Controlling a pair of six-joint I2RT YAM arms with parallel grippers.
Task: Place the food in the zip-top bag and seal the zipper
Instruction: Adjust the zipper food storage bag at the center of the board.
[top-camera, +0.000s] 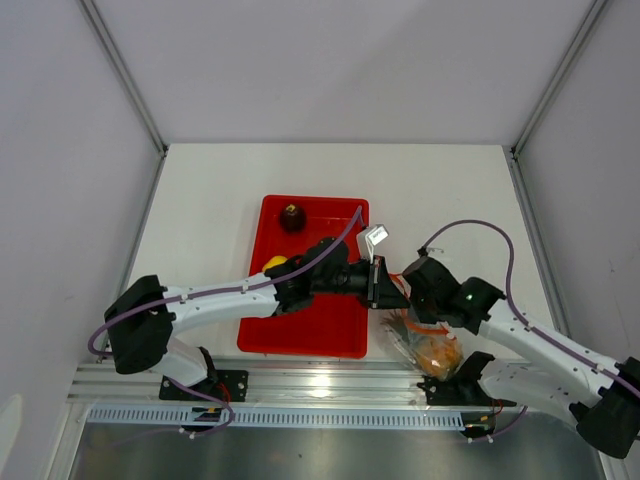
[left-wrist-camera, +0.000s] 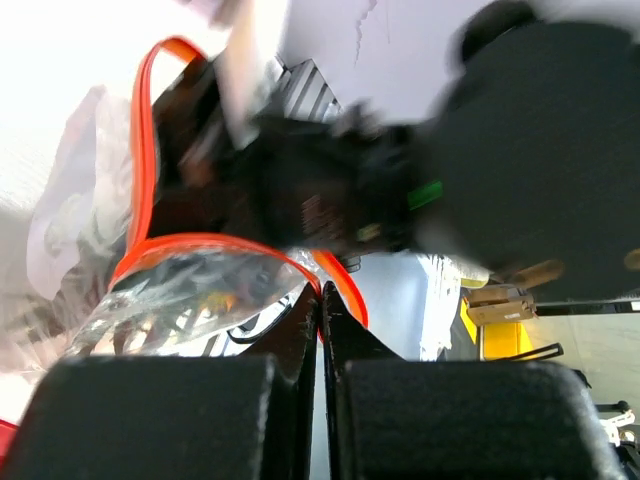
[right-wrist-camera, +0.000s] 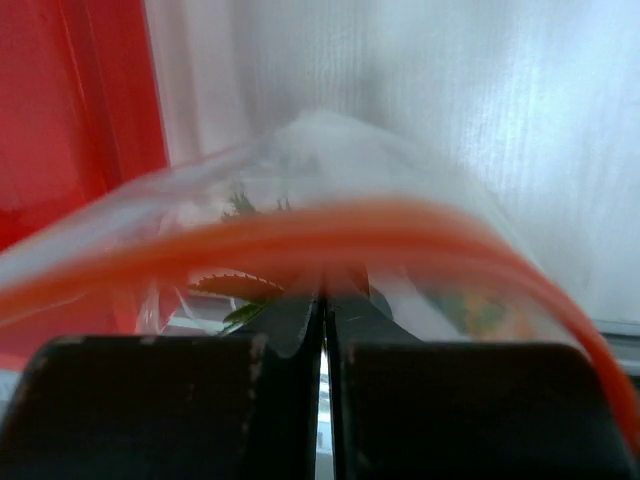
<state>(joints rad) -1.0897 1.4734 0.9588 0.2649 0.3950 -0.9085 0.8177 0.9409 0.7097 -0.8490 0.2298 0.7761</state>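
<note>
The clear zip-top bag (top-camera: 432, 350) hangs just right of the red tray, with orange-yellow food (top-camera: 438, 354) inside it. My left gripper (top-camera: 392, 296) and right gripper (top-camera: 408, 300) meet at the bag's mouth. In the left wrist view the left gripper (left-wrist-camera: 322, 298) is shut on the red-orange zipper (left-wrist-camera: 200, 242), and crinkled bag plastic (left-wrist-camera: 190, 300) lies to its left. The right gripper (right-wrist-camera: 322, 290) is shut at the bag's open mouth, with a green pineapple crown (right-wrist-camera: 235, 285) showing through the plastic. A dark red fruit (top-camera: 292, 217) and a yellow fruit (top-camera: 274, 264) lie on the tray.
The red tray (top-camera: 310, 325) lies at the table's middle, under the left forearm. It also fills the left side of the right wrist view as the red tray (right-wrist-camera: 70, 120). White walls enclose the table on three sides, and a metal rail runs along its near edge.
</note>
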